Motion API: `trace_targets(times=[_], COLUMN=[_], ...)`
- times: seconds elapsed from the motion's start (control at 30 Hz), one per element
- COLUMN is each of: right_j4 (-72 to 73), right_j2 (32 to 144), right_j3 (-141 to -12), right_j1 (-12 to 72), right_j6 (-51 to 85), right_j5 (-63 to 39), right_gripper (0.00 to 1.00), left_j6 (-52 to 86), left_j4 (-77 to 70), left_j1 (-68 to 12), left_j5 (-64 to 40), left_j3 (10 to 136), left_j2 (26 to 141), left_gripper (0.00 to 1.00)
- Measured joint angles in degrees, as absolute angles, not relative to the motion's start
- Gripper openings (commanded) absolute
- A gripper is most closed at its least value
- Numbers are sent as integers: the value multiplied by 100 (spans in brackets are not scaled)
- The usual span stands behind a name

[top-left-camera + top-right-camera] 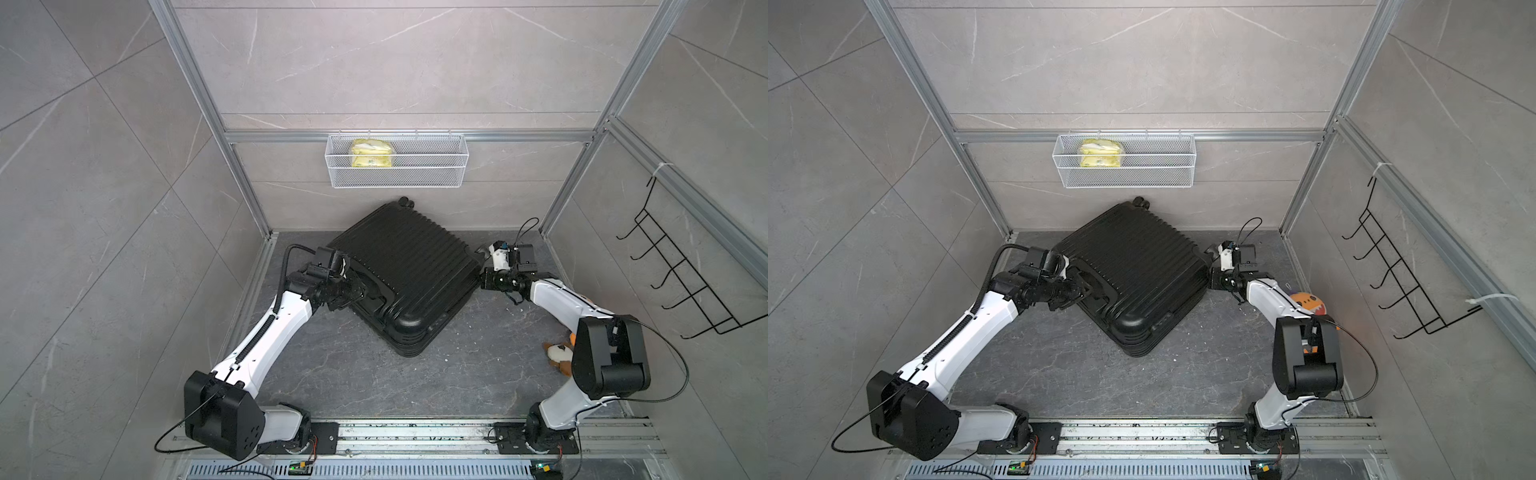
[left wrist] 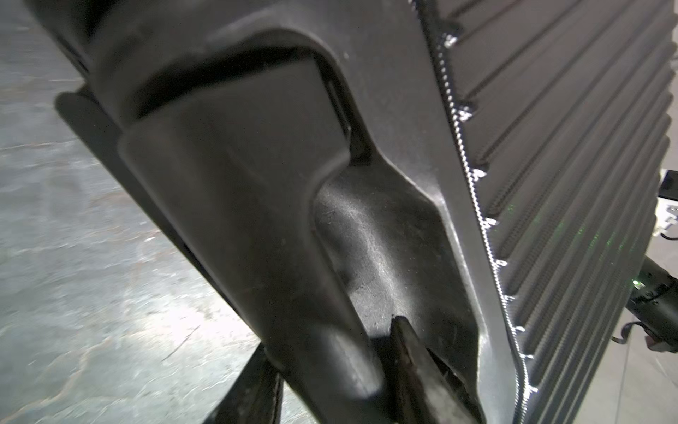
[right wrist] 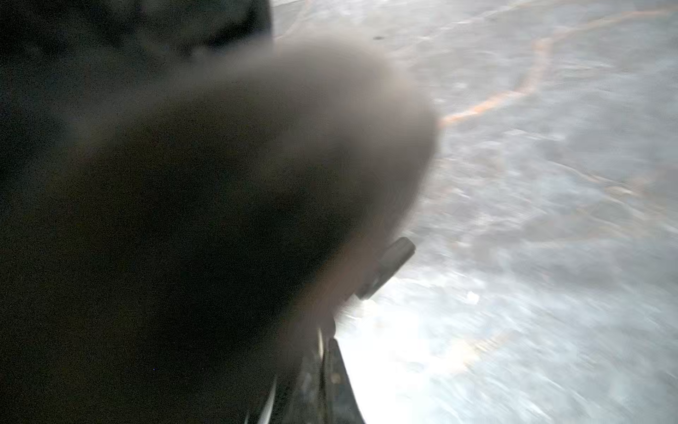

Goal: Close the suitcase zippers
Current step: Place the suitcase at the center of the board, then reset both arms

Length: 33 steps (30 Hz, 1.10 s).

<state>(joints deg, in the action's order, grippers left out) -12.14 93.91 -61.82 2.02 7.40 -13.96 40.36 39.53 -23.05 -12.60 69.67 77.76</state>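
Observation:
The black ribbed suitcase [image 1: 407, 266] [image 1: 1133, 257] lies flat and diagonal on the dark floor with its shells together. Its zipper band shows as a seam round the near corner [image 1: 409, 347]. My left gripper [image 1: 368, 293] [image 1: 1088, 289] [image 2: 330, 337] is at the case's left side, its fingers shut around the moulded handle [image 2: 238, 183]. My right gripper [image 1: 483, 284] [image 1: 1210, 282] [image 3: 323, 352] sits at the case's right corner, shut, with a thin silvery sliver at its tips that looks like a zipper pull. The right wrist view is blurred, and a dark blurred mass fills much of it.
A white wire basket [image 1: 436, 174] holding a yellow packet [image 1: 372, 153] hangs on the back wall above the case. A black wire hook rack [image 1: 681, 282] is on the right wall. A plush toy [image 1: 559, 353] lies by the right arm. Aluminium posts frame the floor.

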Motion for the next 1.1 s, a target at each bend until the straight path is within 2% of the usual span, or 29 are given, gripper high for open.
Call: trace_targets(times=[0.03,0.1,0.17,0.23,0.33,0.4,0.53,0.63,0.83,1.1], right_j4=[-1205,-1192,-1116,-1066,-1031,-976,-777,-552,-152,548], right_j2=[9343,9255,9236,9231,9126,8945,8455,8156,7848,7644], right_j3=[-6134,-6038,-5953,-5878,-5776,-5653,-5330,-4989,-4053,-3153], right_j1=[134,19,-113,-296,-445,-440,-429,-432,-432,-432], right_j6=[768,812,832,854,864,867,943,1061,1343,1437], right_j5=[-1372,-1236,-860,-545,-250,-130,174,517,1085,1179], right_gripper=[9,27,41,55,68,72,74,74,75,76], left_j6=[4036,3876,3363,3009,2622,2482,2272,2217,2187,1817], left_j4=[3916,3828,3872,3972,4038,4058,4128,4040,3553,1831], left_j1=[-2357,-2456,-2580,-2681,-2738,-2733,-2733,-2722,-2300,-1409], left_j5=[-1278,-1345,-1393,-1413,-1385,-1251,-360,744,2853,3715], left_j3=[7017,7111,7181,7303,7531,7623,7666,7498,6372,4200], left_j2=[7837,7970,7996,7975,7935,7859,7524,7140,6379,6239], left_gripper=[39,68,84,93,98,99,99,99,99,99])
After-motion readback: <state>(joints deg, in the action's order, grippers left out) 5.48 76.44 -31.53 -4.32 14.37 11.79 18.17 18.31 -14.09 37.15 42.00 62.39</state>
